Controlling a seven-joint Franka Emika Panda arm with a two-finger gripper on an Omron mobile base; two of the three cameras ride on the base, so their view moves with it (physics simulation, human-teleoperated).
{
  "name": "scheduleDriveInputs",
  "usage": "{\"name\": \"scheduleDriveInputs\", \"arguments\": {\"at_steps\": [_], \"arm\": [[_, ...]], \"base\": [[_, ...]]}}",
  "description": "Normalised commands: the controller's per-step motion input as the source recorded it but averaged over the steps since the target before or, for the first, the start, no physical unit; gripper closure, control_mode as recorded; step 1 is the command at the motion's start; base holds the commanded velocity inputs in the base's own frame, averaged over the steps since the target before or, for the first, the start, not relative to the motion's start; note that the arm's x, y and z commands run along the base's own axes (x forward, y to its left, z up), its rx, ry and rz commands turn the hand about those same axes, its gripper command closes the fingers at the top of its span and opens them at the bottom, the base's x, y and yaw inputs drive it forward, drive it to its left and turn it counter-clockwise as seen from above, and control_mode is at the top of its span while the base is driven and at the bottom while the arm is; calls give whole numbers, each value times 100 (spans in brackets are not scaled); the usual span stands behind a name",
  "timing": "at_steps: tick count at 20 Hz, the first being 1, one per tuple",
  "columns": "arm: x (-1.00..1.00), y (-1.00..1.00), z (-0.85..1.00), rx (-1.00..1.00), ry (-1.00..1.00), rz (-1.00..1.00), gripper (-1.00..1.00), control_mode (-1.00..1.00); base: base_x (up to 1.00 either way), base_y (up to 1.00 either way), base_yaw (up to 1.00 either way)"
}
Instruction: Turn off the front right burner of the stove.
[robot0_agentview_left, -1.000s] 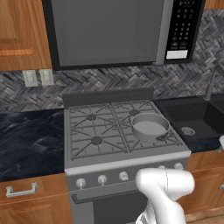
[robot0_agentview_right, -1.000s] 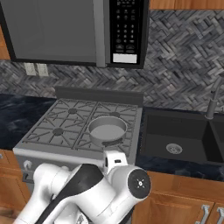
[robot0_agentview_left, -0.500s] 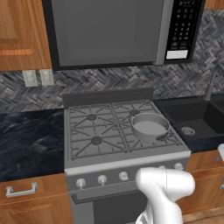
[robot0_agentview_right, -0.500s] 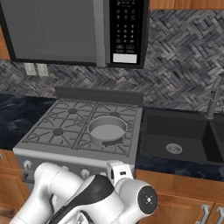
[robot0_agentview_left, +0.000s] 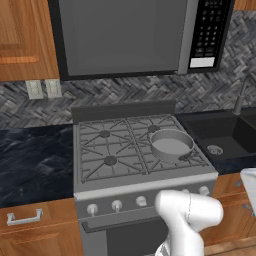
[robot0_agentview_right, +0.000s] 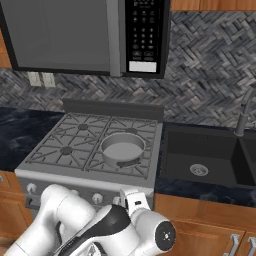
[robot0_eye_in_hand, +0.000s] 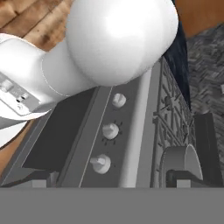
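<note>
Dark stone worktop (robot0_agentview_left: 35, 160) flanks the stove (robot0_agentview_left: 137, 187), a grey steel gas range with grid grates and small round silver knobs (robot0_eye_in_hand: 109, 130) along its front panel. A shallow metal pan (robot0_agentview_left: 171, 145) sits over the stove's right side, hiding the front right burner; the sink (robot0_agentview_right: 200, 160) lies just right of the stove, the microwave (robot0_agentview_left: 135, 35) above. Whether the gripper's fingers are apart or together cannot be told.

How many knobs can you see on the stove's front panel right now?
5 in the left base view: three at panel left, two at right. The arm may hide others.
</note>
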Motion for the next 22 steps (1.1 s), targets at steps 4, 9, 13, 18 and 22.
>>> {"name": "scheduleDriveInputs", "arguments": {"at_steps": [4,9,13,18,22], "arm": [[26,21,-27,-1,-22,2,-100,-100],[15,11,-20,-6,-26,4,-100,-100],[3,0,-11,-7,-29,5,-100,-100],[3,0,-13,-6,-21,4,-100,-100],[8,0,-9,-1,-9,2,-100,-100]], "base": [[0,0,0],[0,0,0],[0,0,0],[0,0,0],[0,0,0]]}}
